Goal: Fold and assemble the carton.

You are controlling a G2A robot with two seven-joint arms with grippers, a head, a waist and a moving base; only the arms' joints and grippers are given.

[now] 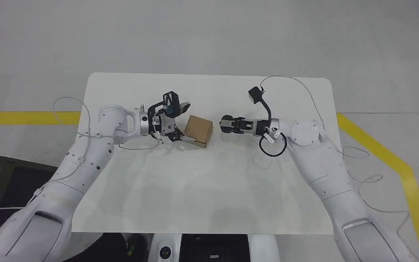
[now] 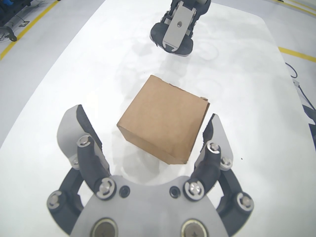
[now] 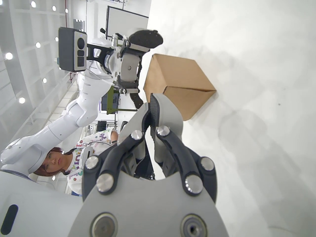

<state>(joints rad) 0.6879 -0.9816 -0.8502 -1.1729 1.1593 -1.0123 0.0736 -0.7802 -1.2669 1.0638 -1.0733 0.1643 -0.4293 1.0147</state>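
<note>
A small brown carton [image 1: 198, 130] stands closed as a cube on the white table [image 1: 216, 196], near its middle. My left gripper [image 1: 175, 131] sits just left of it, open, with its two fingers on either side of the carton's [image 2: 164, 119] near corner; one finger [image 2: 212, 134] is very close to a side face. My right gripper [image 1: 226, 124] hovers a short way right of the carton [image 3: 176, 82], shut with nothing between its fingers [image 3: 150, 110].
The table's far edge [image 1: 209, 74] lies behind the carton. Loose cables [image 1: 308, 92] trail over the right side of the table and off its edge. Yellow floor tape [image 1: 39, 118] runs beside both table ends.
</note>
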